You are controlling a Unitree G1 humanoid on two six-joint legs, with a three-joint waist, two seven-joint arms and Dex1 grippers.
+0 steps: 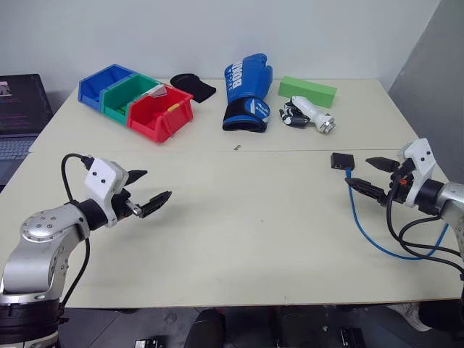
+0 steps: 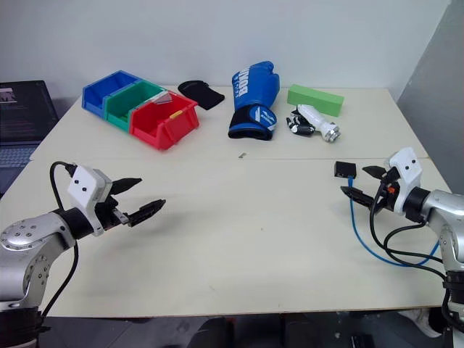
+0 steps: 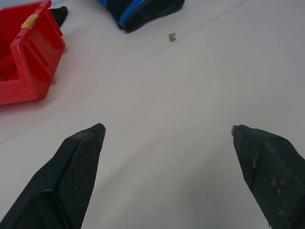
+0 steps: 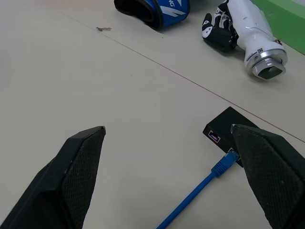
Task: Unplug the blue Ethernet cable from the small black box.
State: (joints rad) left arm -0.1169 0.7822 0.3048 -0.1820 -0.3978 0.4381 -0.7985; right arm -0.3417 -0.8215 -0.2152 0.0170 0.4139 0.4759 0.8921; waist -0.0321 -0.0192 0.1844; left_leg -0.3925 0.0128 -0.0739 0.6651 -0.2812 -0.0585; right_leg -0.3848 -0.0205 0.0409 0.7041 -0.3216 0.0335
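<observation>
The small black box (image 1: 341,160) lies on the right side of the beige table (image 1: 239,217). The blue Ethernet cable (image 1: 360,221) is plugged into its near face and curls away toward the table's right edge. The right wrist view shows the box (image 4: 224,128) and the cable's blue plug (image 4: 223,164) seated in a port. My right gripper (image 1: 359,172) hovers open just right of the box, its fingers standing either side of the cable near the plug and touching nothing. My left gripper (image 1: 157,183) stands open over bare table at the left, holding nothing.
At the back stand red (image 1: 161,112), green (image 1: 127,94) and blue (image 1: 105,81) bins, a black fabric piece (image 1: 193,85), a blue boxing glove (image 1: 246,90), a green block (image 1: 307,90) and a white-and-black robot hand part (image 1: 310,116). A laptop (image 1: 18,116) sits off the table's left.
</observation>
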